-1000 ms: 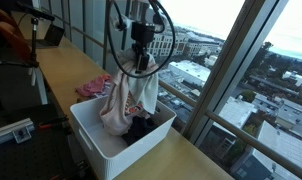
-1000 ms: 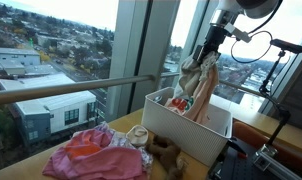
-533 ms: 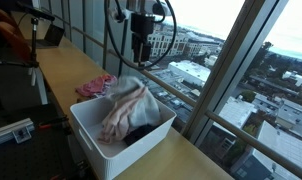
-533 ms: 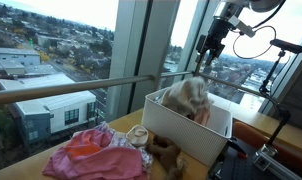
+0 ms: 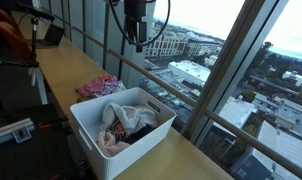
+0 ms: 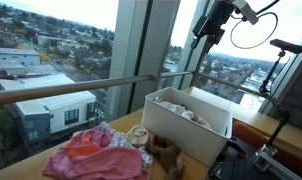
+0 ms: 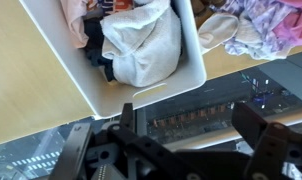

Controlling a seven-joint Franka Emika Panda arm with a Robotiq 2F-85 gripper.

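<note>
A white bin (image 5: 91, 137) (image 6: 187, 136) (image 7: 141, 97) stands on the wooden counter by the window. A pale cream garment (image 5: 124, 117) (image 6: 177, 107) (image 7: 141, 45) lies crumpled inside it on top of dark clothing. My gripper (image 5: 138, 42) (image 6: 202, 32) (image 7: 191, 125) hangs high above the bin, open, with nothing between its black fingers (image 7: 257, 126). In the wrist view the bin and the garment lie below and beyond the jaws.
A heap of pink clothes (image 5: 96, 87) (image 6: 91, 155) (image 7: 251, 25) lies on the counter beside the bin, with a brown item (image 6: 166, 152) next to it. A window rail (image 6: 71, 92) and glass run along the counter's far edge. A stand (image 5: 31, 60) rises at the near side.
The gripper opened and rose. The pale garment it held hanging over the bin fell and now lies inside the bin.
</note>
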